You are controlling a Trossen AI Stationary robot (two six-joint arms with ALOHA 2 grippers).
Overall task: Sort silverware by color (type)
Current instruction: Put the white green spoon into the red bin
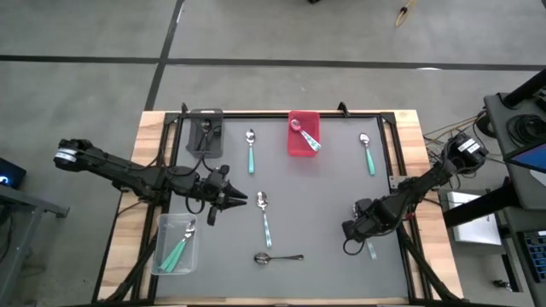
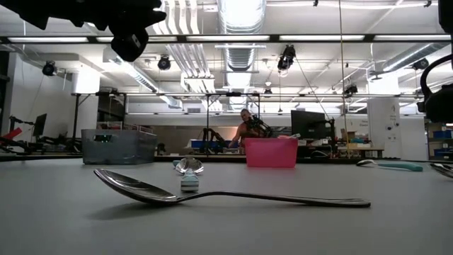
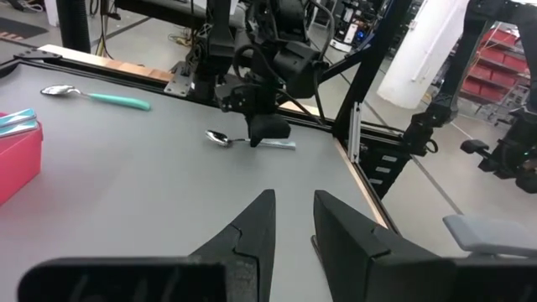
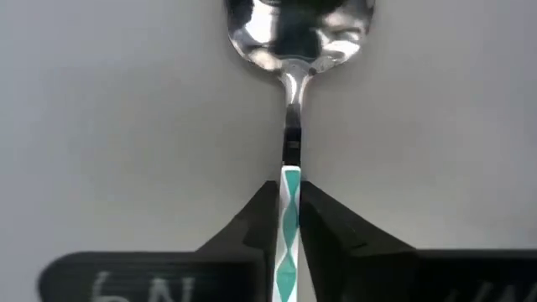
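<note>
My right gripper (image 1: 357, 228) points down at the table's near right, shut on a spoon (image 4: 291, 101) with a shiny bowl and a teal-and-white patterned handle. My left gripper (image 3: 294, 214) hovers open over the table's left middle, holding nothing. Loose on the table lie two teal-handled spoons (image 1: 251, 150) (image 1: 368, 154), a patterned-handled spoon (image 1: 265, 218) and an all-metal spoon (image 1: 279, 257). The red bin (image 1: 303, 134) and the clear bin (image 1: 176, 244) each hold spoons. My right gripper pinches the spoon's patterned handle (image 4: 290, 178) between its two fingers, at the handle's end next to the metal neck. The fingers come from above, pointing down, one on each side of the handle. The spoon lies flat on the table, its bowl (image 4: 298, 29) ahead of the fingers.
The grey and red bins stand along the far edge, and the clear bin sits at the near left corner. A black frame (image 1: 281, 113) rims the grey mat. The middle of the mat between the two arms is bare apart from the loose spoons.
</note>
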